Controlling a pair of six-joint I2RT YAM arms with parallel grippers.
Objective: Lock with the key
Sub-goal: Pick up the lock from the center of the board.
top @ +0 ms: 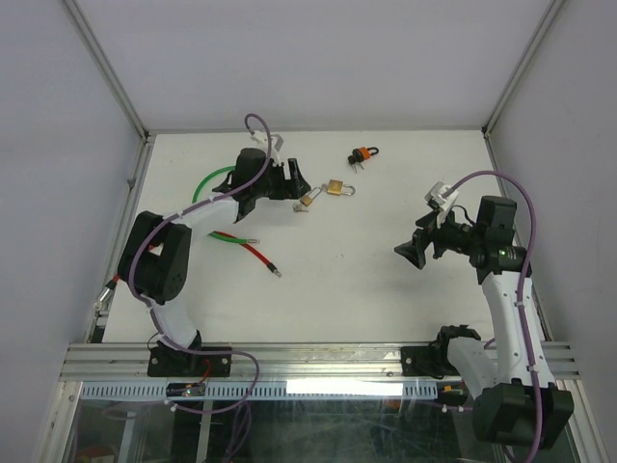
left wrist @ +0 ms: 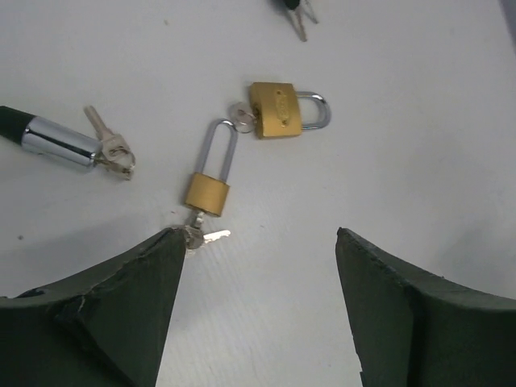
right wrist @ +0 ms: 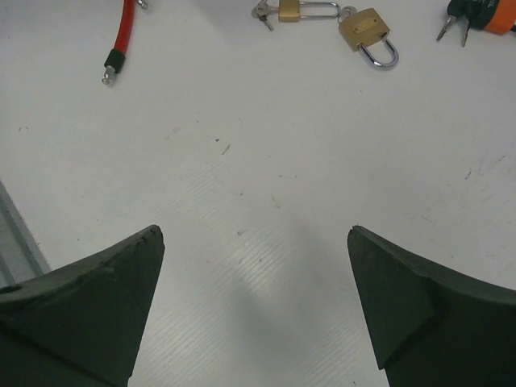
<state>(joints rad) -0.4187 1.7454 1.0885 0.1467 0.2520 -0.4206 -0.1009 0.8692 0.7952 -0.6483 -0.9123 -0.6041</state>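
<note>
**Both claws spread, padlocks lying loose at the far side of the table**

The white table [top: 366, 289] carries everything. The left arm [top: 193, 222] reaches to the far middle of it, and the right arm [top: 506, 299] is bent over the right side, well apart from the locks.

The left claw [left wrist: 258, 234] is spread wide and holds nothing. The right claw [right wrist: 255, 234] is also spread wide, with only bare table between its fingers.

A green cable [top: 207, 181] curves beside the left arm, and a red cable [top: 253, 253] lies nearer the front. At the end of the green cable, a chrome lock barrel [left wrist: 60, 143] rests flat with a small bunch of keys [left wrist: 113, 149] at its tip.

The two brass padlocks lie flat just ahead of the left claw. The long-shackle padlock [left wrist: 208, 193] is the nearer one, and its shackle looks seated in the body. A key [left wrist: 197, 234] sits in the keyhole at its base. The head of that key lies right at the tip of one left finger, and I cannot tell whether they touch.

The wider padlock [left wrist: 276, 110] lies just beyond, its base meeting the top of the long shackle, with a key head showing there. A small orange lock [top: 362, 153] lies farther back, apart from the pair.
</note>
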